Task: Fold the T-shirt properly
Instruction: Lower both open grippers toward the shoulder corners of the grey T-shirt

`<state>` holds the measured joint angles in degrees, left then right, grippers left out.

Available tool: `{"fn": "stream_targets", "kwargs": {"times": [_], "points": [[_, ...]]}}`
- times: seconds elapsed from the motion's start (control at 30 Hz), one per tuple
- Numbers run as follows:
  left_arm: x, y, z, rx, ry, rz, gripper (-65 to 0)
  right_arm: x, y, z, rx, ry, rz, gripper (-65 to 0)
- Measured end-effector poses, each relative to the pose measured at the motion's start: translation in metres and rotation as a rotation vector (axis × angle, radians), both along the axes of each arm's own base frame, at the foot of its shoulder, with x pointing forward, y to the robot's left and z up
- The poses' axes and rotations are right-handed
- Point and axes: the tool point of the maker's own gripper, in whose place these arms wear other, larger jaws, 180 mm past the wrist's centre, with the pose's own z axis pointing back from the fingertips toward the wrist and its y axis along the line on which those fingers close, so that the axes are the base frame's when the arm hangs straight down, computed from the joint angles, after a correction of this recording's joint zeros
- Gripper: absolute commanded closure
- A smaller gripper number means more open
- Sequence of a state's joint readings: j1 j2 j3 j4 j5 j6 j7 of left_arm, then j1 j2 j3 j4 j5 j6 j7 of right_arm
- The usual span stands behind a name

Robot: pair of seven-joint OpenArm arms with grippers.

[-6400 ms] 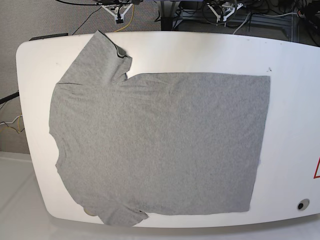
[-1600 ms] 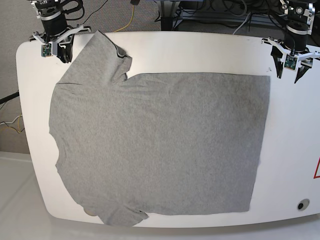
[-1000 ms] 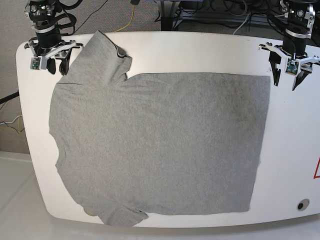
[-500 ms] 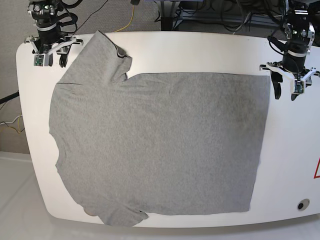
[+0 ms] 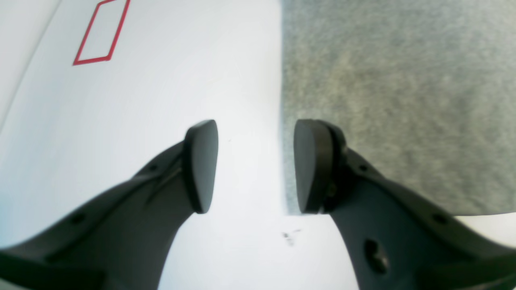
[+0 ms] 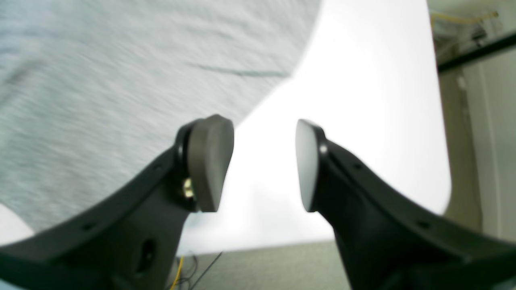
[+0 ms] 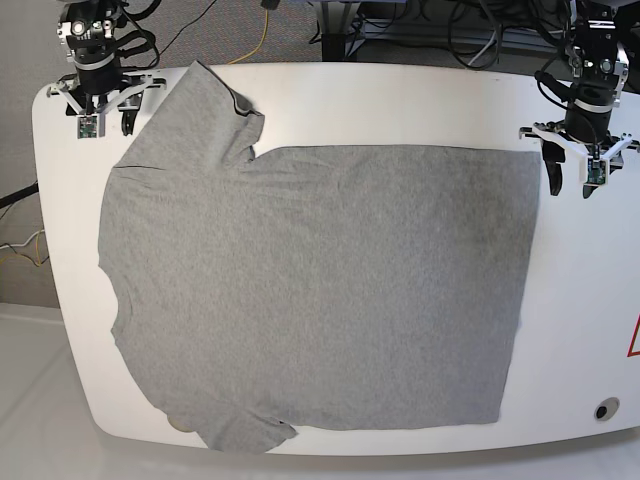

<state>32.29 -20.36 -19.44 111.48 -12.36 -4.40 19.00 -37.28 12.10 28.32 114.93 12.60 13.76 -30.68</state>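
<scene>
One grey T-shirt (image 7: pixel 315 290) spread flat across one white table (image 7: pixel 400 105), two arms up at the far corners, left gripper (image 7: pixel 570 175) jaws apart straddling the hem corner, right gripper (image 7: pixel 105 115) jaws apart beside the sleeve (image 7: pixel 200 115)

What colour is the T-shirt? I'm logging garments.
Plain heather grey T-shirt, no print; the base view shows it best.

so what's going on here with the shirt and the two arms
A two-armed robot is setting up to fold a grey T-shirt lying flat on the white table. Nothing is gripped yet. The left gripper hovers open by the shirt's far hem corner, fingers straddling the edge. The right gripper is open beside the far sleeve.
</scene>
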Motion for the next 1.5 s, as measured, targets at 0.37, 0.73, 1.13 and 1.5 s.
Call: {"fn": "stream_targets", "kwargs": {"times": [0.37, 0.73, 1.13, 1.5], "points": [[-0.008, -0.003, -0.002, 0.000, 0.011, -0.019, -30.2, -0.001, 0.013, 0.002, 0.128, 0.027, -0.026, -27.4], [-0.005, -0.010, 0.001, -0.021, 0.002, -0.033, -29.5, -0.001, 0.015, 0.002, 0.097, 0.033, -0.016, -27.3], [-0.006, 0.007, 0.007, -0.038, 0.004, 0.023, -27.6, 0.000, 0.010, 0.004, 0.047, 0.022, -0.010, -27.7], [0.000, 0.008, -0.007, -0.117, 0.032, 0.041, -28.6, 0.004, 0.011, 0.004, 0.049, 0.009, -0.008, -27.8]]}}
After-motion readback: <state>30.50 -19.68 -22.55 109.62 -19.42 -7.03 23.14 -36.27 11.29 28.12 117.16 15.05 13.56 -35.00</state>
